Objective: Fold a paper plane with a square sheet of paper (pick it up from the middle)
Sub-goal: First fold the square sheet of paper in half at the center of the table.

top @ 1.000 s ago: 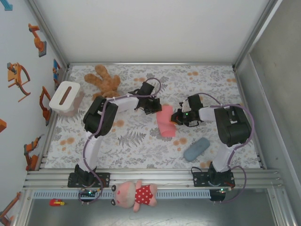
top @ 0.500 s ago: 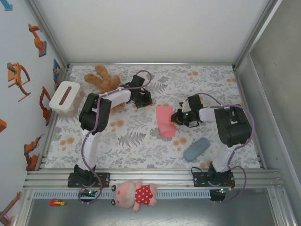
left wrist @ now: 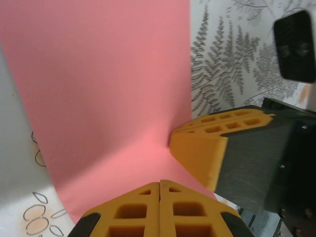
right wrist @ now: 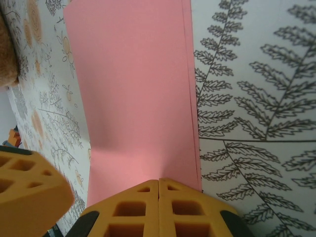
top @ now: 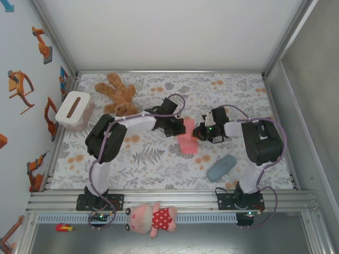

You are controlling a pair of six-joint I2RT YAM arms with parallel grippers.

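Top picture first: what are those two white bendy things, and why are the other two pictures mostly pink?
They are two robot arms bolted to the near edge of a table, filmed by a fixed camera above. Each arm ends in a two-finger gripper. The left gripper and right gripper meet at a folded pink paper in the middle of the table.

The other two pictures come from small cameras on the wrists, so each looks past its own orange fingers at the paper up close. Both grippers are shut with their tips at the paper. I cannot tell whether they pinch it or just press on it.

Also on the table are a teddy bear, a white box and a grey-blue pouch. A pink doll lies on the front rail.
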